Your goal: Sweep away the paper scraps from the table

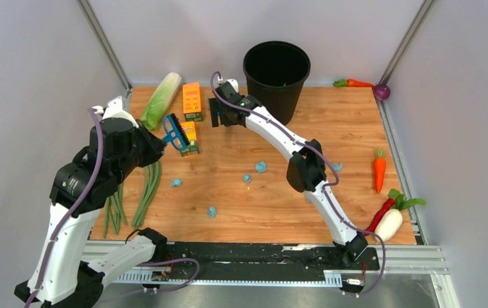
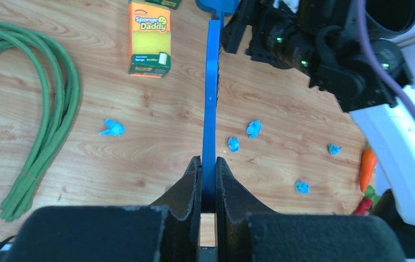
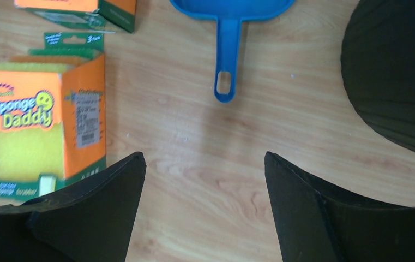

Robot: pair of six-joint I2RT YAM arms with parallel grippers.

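two tools, two different jobs. my left tool point(image 2: 208, 166) is pressed together on the blue brush point(image 2: 210, 98), pinching its handle edge-on so the head points out ahead of the wrist. it hangs above the left side of the desk point(image 1: 273, 205), not yet down among the scraps. my right tool point(image 3: 205, 180) is spread wide with nothing between its fingers. it hovers over bare wood in line with the handle of the blue dustpan point(image 3: 226, 60), which i judge it means to take up as the catcher. the paper scraps point(image 1: 261, 167) lie loose across the middle of the desk, apart from one another, between the two arms. the black bucket point(image 1: 276, 67) stands near the dustpan at the far edge, likely where they get tipped.
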